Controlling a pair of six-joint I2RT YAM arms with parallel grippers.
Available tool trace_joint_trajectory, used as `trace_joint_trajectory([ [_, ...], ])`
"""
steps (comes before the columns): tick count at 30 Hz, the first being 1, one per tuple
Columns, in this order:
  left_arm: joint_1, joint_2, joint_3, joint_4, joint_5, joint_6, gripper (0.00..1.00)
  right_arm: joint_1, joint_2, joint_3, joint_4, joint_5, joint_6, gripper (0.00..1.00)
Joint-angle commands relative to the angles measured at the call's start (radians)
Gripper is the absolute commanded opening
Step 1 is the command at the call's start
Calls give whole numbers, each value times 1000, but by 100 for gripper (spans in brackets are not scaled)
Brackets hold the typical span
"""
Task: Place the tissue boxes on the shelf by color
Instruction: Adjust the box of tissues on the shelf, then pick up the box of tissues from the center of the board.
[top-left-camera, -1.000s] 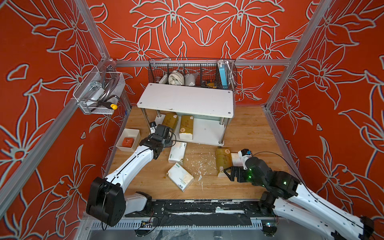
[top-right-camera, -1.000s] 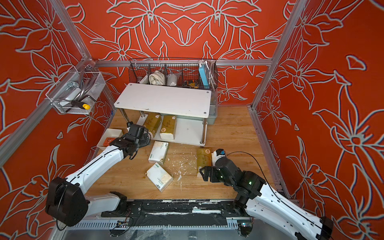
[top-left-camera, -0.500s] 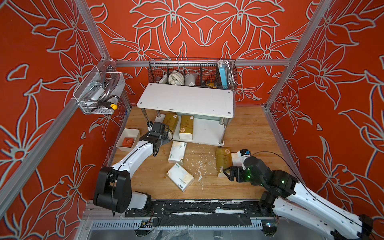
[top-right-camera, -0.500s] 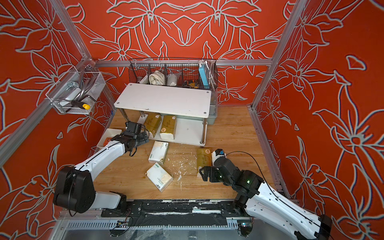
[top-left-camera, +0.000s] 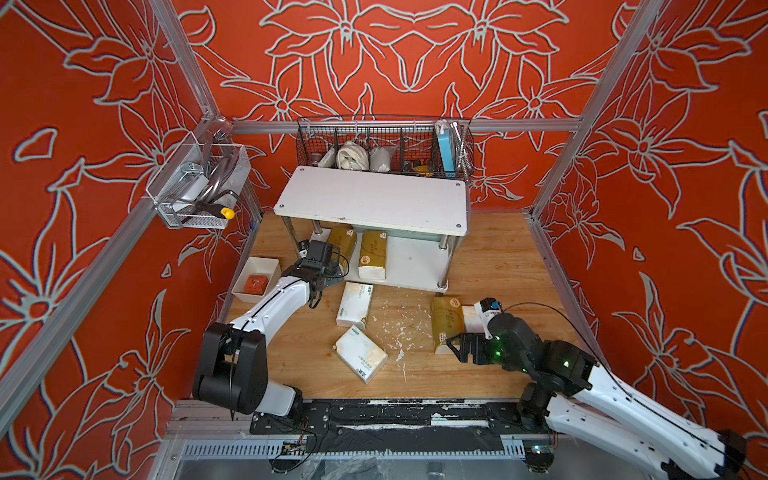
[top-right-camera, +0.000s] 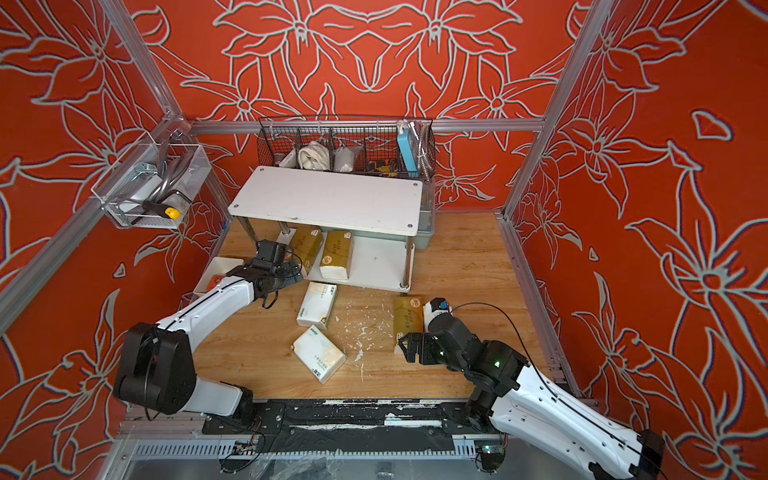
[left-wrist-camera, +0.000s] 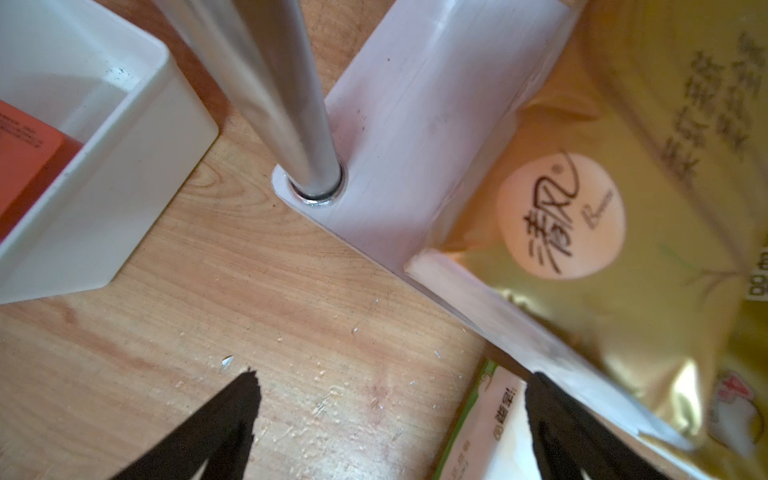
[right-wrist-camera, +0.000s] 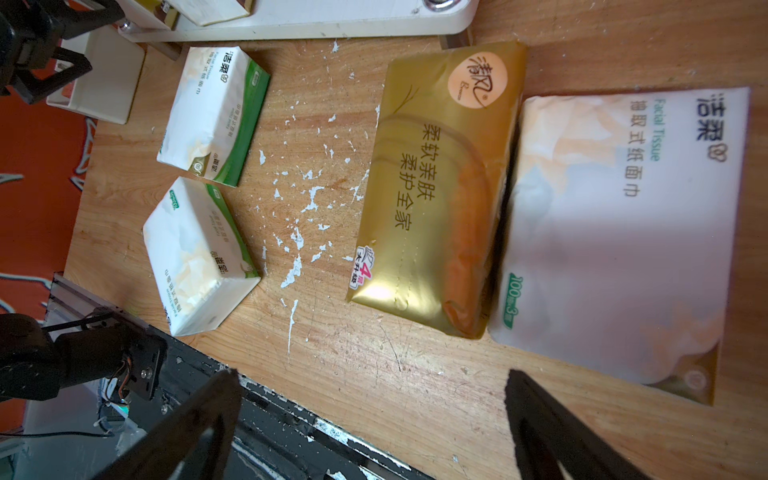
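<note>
- Farthest out from the shelf (top-left-camera: 411, 266), the right gripper (top-left-camera: 456, 348) hovers spread wide and empty at the near end of the loose gold pack (top-left-camera: 446, 326), which lies straight ahead of it, shelfward.
- The pack's long axis runs toward the shelf's right end, so the open jaws stand across its narrow width. A white pack (right-wrist-camera: 623, 228) lies right against its outer side and will likely crowd one finger.
- Two more white packs (top-left-camera: 360, 353) (top-left-camera: 354, 304) lie flat before the shelf's middle.
- At the shelf's left front corner the left gripper (left-wrist-camera: 392, 380) hangs open, holding nothing. It is the farther arm, so the pick looks to be the right arm's.
- On the shelf's lower tier, two gold packs (top-left-camera: 343, 245) (top-left-camera: 372, 253) sit side by side at the left.
</note>
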Motion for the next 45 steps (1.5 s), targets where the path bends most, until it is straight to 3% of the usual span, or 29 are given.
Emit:
trace_joint_trajectory([
  [1,3,19,31,13,8,1,99,-3,-6,17,-11,24,-14,99],
  [18,2,57,61,10,19,-3,99,-3,-15,19,-19,29,-13,99],
  [28,-38,-176,-4,-118,114,-57,99,-3,66,39,-33,-8,-29,99],
  [34,-122,-312,-42,-210,162,-90,99,-3,167,56,-31,23,-21,99],
  [39,-206,-379,-73,-242,179,-128,99,-3,265,79,-1,45,-15,99],
  [45,-234,-423,-92,-258,204,-157,99,-2,359,84,52,67,-16,99],
])
